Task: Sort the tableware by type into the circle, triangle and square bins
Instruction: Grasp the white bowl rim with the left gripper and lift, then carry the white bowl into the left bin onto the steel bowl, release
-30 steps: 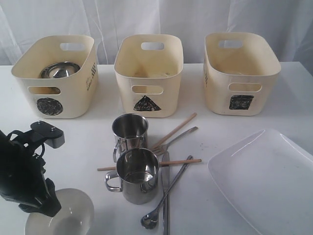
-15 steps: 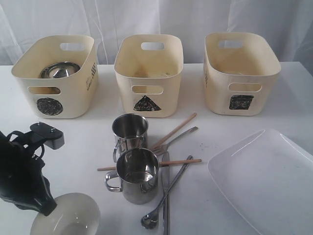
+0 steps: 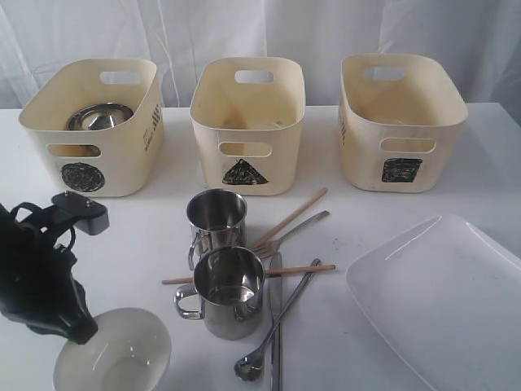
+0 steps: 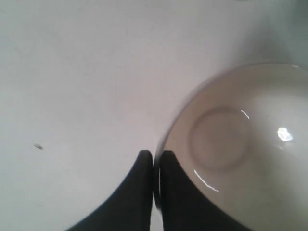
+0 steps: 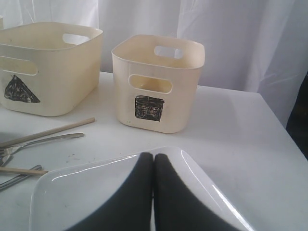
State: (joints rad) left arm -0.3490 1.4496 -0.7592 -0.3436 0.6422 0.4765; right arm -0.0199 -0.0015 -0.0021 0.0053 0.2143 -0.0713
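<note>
Upper left, your circle bin (image 3: 122,163) held a steel bowl (image 3: 98,116). The insides of the triangle bin (image 3: 203,138) at upper centre and the square bin (image 3: 403,130) at upper right looked empty. At lower left, your left gripper (image 4: 154,158) pinched the rim of the white bowl (image 3: 114,354), its mouth facing up. Your right gripper (image 5: 153,161) had its fingers pressed together, seen over the plate (image 5: 72,192)

The white table (image 3: 155,236) carries three tubs along its back: circle bin (image 3: 89,159), triangle bin (image 3: 247,130), square bin (image 3: 401,130). Mid-table, a rear mug (image 3: 216,218) and a front mug (image 3: 231,293) stand among chopsticks (image 3: 289,218), fork (image 3: 298,227), knife (image 3: 275,281) and spoon (image 3: 247,366) (all lying flat, crossing) — the plate (image 3: 444,301) lies at right.
</note>
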